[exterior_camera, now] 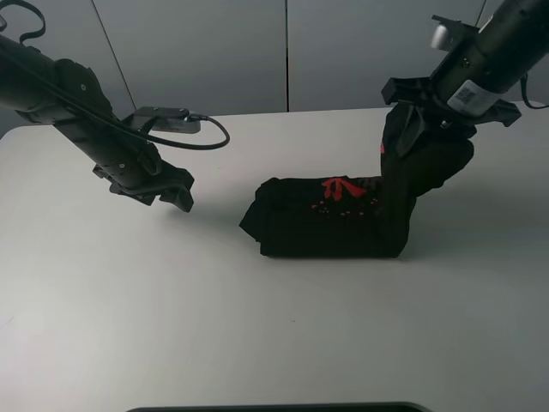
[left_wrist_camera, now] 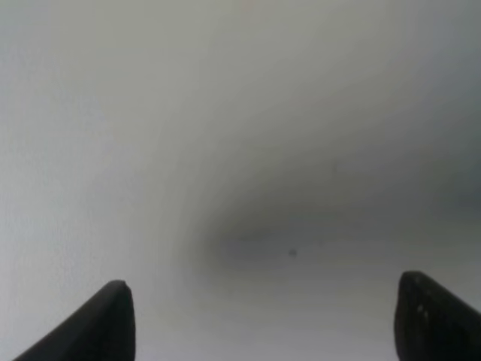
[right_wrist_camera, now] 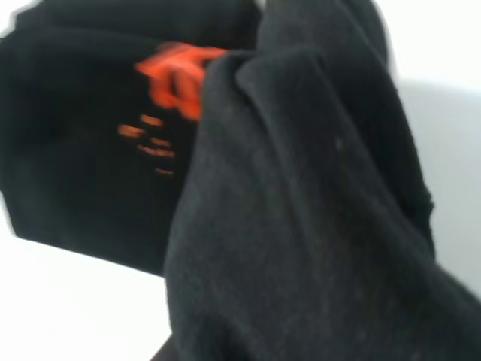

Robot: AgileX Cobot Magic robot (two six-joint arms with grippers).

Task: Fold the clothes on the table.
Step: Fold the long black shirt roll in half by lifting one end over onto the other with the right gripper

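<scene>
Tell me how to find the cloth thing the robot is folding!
Look at the big white table, a little right of its middle. A black garment lies bunched there, its right end lifted by the jaws of the right arm. It is the only soft thing there, and red print marks its top.

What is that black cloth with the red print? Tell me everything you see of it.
The black garment looks like soft fabric, with a red print on top. Most of it lies folded in a bundle on the white table; its right end is lifted, hanging from the right gripper.
</scene>
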